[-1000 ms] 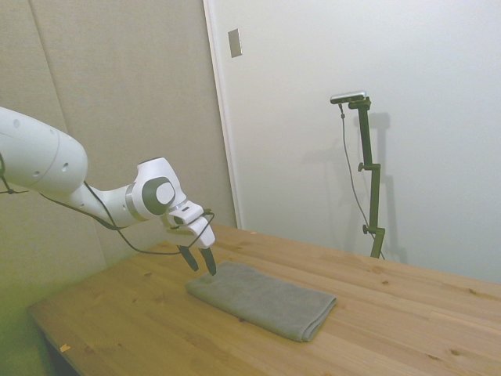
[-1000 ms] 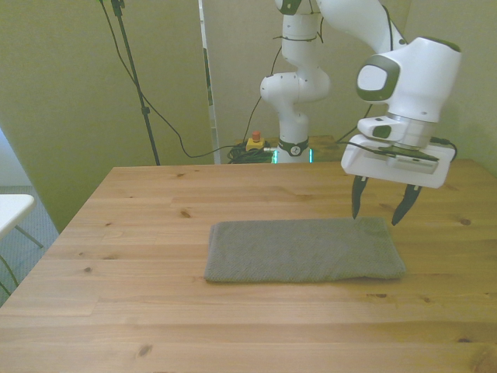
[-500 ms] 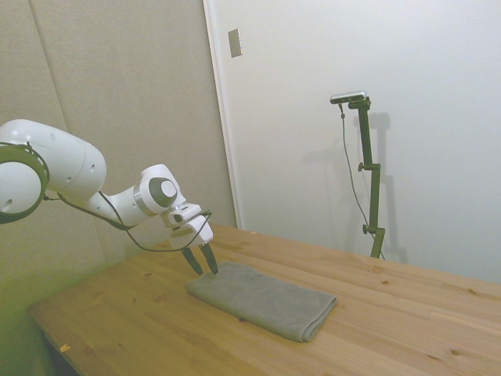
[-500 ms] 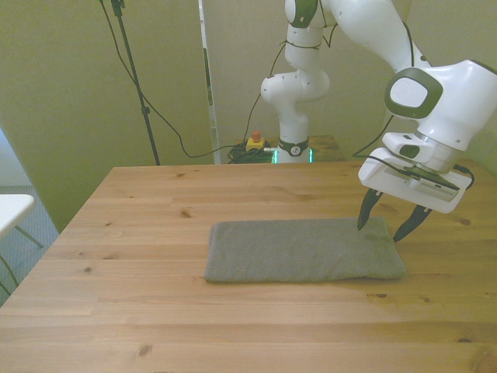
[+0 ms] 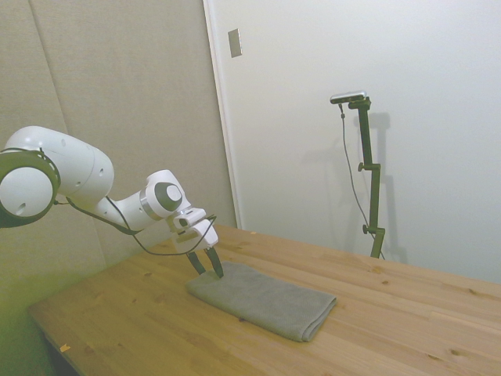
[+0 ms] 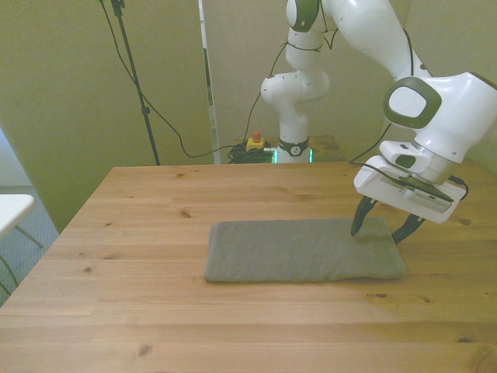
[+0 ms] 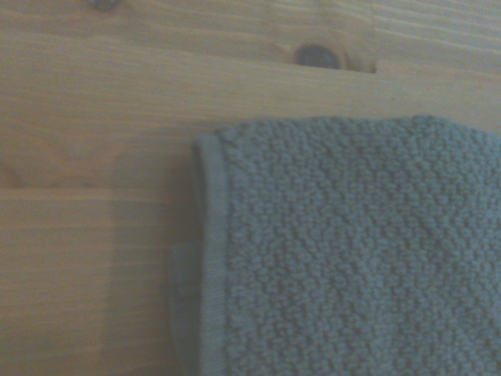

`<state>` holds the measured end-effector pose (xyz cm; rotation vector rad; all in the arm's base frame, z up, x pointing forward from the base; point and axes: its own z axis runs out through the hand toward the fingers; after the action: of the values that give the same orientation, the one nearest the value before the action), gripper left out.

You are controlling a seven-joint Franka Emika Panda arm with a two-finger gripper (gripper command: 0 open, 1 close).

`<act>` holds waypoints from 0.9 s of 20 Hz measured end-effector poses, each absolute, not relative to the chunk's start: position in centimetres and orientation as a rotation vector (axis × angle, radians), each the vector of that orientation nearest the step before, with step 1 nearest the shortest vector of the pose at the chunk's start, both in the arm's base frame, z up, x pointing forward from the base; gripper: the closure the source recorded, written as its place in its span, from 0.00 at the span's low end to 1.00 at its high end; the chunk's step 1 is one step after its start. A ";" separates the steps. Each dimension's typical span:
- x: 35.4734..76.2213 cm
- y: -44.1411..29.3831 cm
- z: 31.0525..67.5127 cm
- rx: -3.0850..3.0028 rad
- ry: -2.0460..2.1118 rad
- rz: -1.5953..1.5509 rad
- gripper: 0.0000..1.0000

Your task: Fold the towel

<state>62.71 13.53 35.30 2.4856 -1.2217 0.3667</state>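
The grey-brown towel (image 6: pixel 303 250) lies flat and layered on the wooden table (image 6: pixel 155 311), its long side running across the front view. In the side view the towel (image 5: pixel 262 299) stretches from the arm's side toward the picture's right. My gripper (image 6: pixel 378 233) is open, tilted, and low over the towel's end at the front view's right, one fingertip (image 6: pixel 356 228) on or just above the cloth near the far corner. The gripper (image 5: pixel 207 268) in the side view sits at the towel's near-left corner. The wrist view shows the towel's hemmed corner (image 7: pixel 344 251) close up with a lower layer peeking out.
A red-and-yellow stop button (image 6: pixel 254 142) and cables sit behind the table's far edge by the robot's base (image 6: pixel 291 148). A white surface (image 6: pixel 12 208) shows at the front view's left edge. Bare wood surrounds the towel on every side.
The gripper has dropped lower and shifted slightly toward the towel's corner, staying open. The towel has not moved.
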 end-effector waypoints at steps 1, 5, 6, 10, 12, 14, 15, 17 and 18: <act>62.7 13.3 35.3 2.479 -1.225 0.365 0.00; 62.8 12.6 35.2 2.466 -1.225 0.369 1.00; 62.8 12.4 35.2 2.461 -1.225 0.371 1.00; 62.9 11.8 35.2 2.457 -1.232 0.372 1.00; 62.8 11.8 35.0 2.459 -1.230 0.372 1.00; 62.8 11.8 34.9 2.460 -1.228 0.370 1.00; 62.7 11.8 34.8 2.461 -1.227 0.370 1.00; 62.7 11.8 34.7 2.466 -1.225 0.371 1.00; 62.6 11.8 34.6 2.469 -1.224 0.372 1.00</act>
<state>62.62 11.80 34.63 2.4689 -1.2237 0.3724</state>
